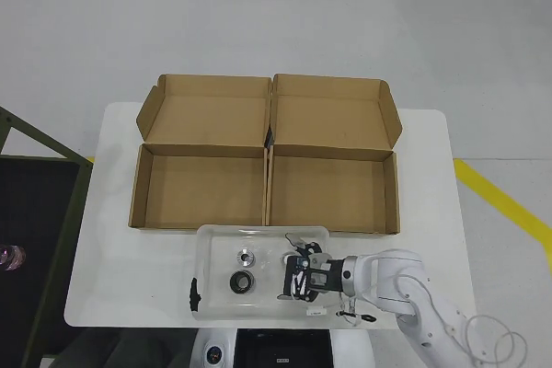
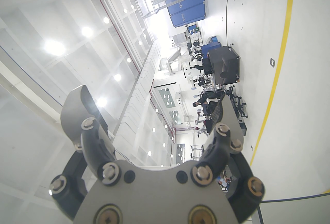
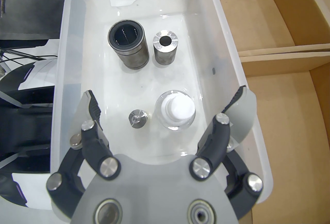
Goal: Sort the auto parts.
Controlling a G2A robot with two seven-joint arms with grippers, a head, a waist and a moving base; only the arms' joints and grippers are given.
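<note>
Translucent bin [image 3: 228, 36], brown cardboard boxes [image 1: 202, 189], white table [image 1: 106, 276], grey bearing [image 3: 134, 54].

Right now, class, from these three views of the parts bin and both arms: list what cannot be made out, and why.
Top view: the right gripper covers part of the clear bin floor.
Right wrist view: the dark speck on the bin wall is too small to identify.
Left wrist view: the left gripper faces out across the room, so its place by the table is unknown.

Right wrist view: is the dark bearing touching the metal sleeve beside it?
Apart. The right wrist view shows a strip of bin floor between the dark bearing and the metal sleeve.
</note>
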